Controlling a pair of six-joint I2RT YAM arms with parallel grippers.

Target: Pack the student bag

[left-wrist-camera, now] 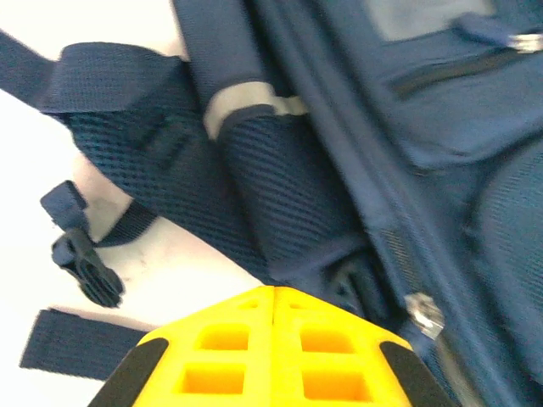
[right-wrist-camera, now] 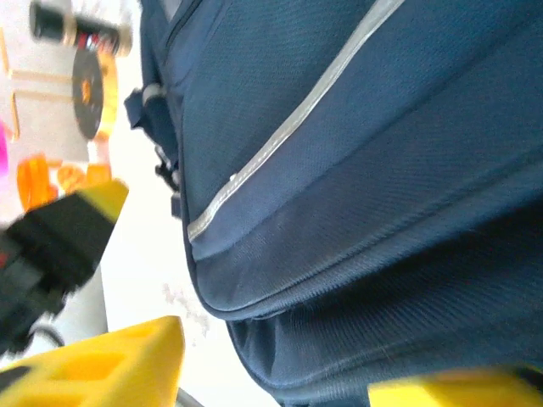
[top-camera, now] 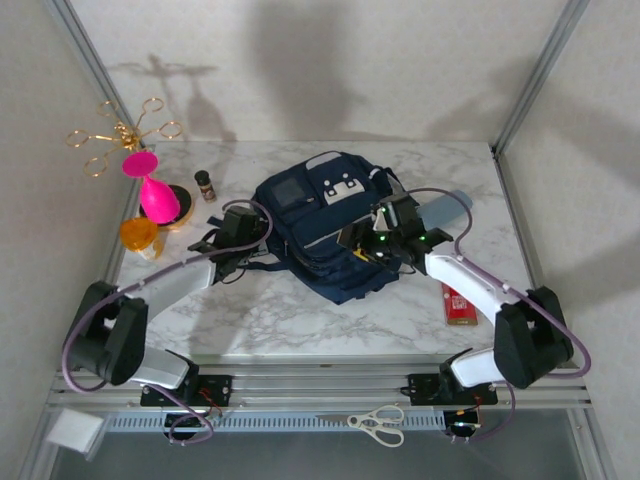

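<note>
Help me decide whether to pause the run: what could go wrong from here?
1. The loose dark strap with its black plastic buckle lies close to the shut left end effector; it could snag there.
2. The open right end effector faces plain fabric of the large navy blue fabric backpack; closing might just pinch cloth.
3. The small brown bottle stands near the bag; a tug could topple it.
</note>
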